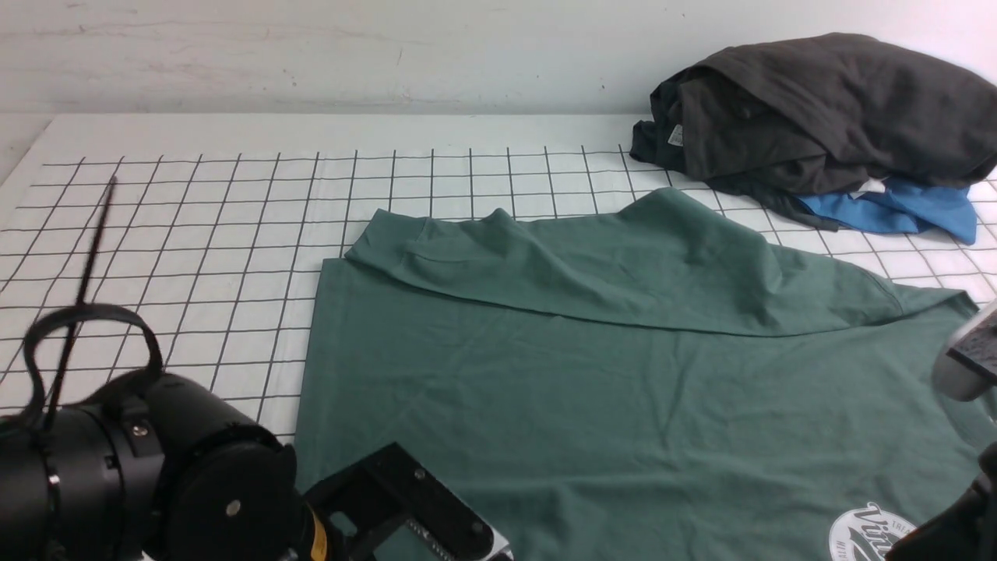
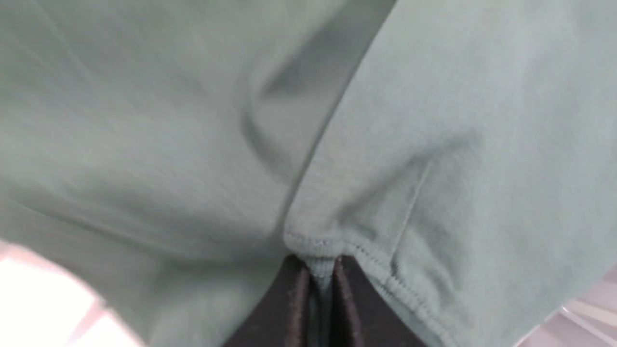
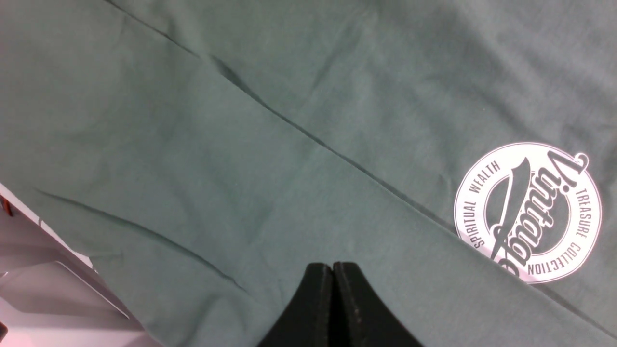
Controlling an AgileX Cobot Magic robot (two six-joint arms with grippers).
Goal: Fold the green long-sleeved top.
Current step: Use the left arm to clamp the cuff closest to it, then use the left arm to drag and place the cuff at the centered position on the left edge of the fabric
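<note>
The green long-sleeved top lies spread over the near right part of the gridded table, with one sleeve folded across its far edge. Its round white logo shows at the near right and fills one side of the right wrist view. My left gripper is shut on a stitched edge of the top, with a ribbed fold pinched between the pads. My right gripper is shut with nothing between its jaws, high above flat green cloth. In the front view both sets of fingertips are out of frame.
A dark charcoal-grey garment is heaped at the far right, on top of a bright blue garment. White table with a black grid extends to the left. My left arm's body fills the near left corner.
</note>
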